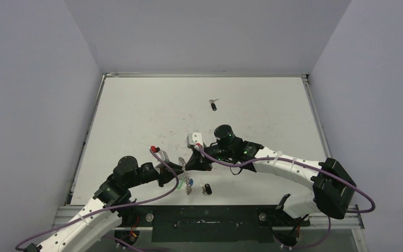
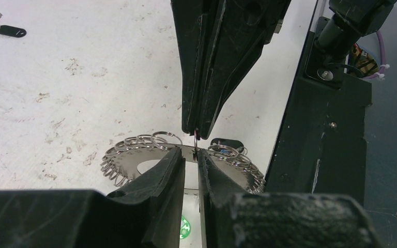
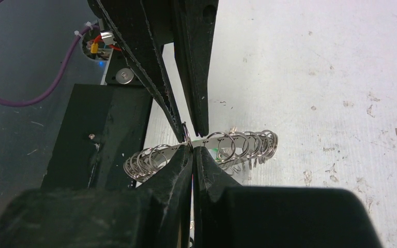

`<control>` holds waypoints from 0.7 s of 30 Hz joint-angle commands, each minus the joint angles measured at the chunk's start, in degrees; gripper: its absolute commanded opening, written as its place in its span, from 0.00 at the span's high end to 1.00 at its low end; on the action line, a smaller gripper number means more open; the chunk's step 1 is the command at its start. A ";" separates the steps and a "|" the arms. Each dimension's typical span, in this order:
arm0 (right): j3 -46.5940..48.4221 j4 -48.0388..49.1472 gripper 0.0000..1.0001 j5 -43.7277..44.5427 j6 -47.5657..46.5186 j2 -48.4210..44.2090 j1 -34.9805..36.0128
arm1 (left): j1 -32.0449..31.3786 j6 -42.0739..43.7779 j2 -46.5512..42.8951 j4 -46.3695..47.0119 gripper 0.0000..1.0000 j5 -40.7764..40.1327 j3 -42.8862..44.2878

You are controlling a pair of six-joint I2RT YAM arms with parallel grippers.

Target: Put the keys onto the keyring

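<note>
The keyring [image 2: 129, 155] is a flat silvery ring with wire loops round its rim, and it hangs above the table near the front edge. My left gripper [image 2: 190, 151] is still closing round one thin loop. Opposite it, my right gripper [image 3: 192, 148] is shut on the same thin loop of the keyring [image 3: 248, 144]. The two grippers meet tip to tip. One black-headed key [image 1: 213, 105] lies far back on the table and shows in the left wrist view as the key [image 2: 8, 30]. Another key [image 1: 207, 189] lies just right of the ring.
A blue-headed key [image 1: 190, 182] and a green-headed one [image 1: 181, 184] hang under the ring. The black front rail [image 1: 204, 223] with the arm bases runs close in front of the grippers. A purple cable [image 1: 231, 164] loops along the right arm.
</note>
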 commanded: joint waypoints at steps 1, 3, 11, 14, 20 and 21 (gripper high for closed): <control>2.60 4.36 1.00 -1.52 0.74 -2.18 0.31 | -0.31 -0.11 0.58 2.16 0.86 0.03 2.87; 2.68 4.36 1.00 -1.88 0.83 -1.95 0.31 | -0.31 -0.37 0.98 3.38 0.87 -0.06 2.80; 2.85 4.36 1.00 -2.11 0.92 -1.39 0.49 | -0.32 -1.60 2.42 9.09 0.87 0.07 2.78; 2.99 4.36 1.00 -2.11 0.95 -1.26 0.54 | -0.31 -1.56 3.49 9.47 0.92 0.93 2.86; 3.08 3.69 1.00 -1.52 0.53 -1.82 0.57 | -0.27 -0.26 3.74 6.50 1.00 1.43 3.39; 3.04 3.59 1.00 -1.36 0.49 -1.88 0.46 | -0.30 0.00 3.43 5.95 1.00 1.24 3.44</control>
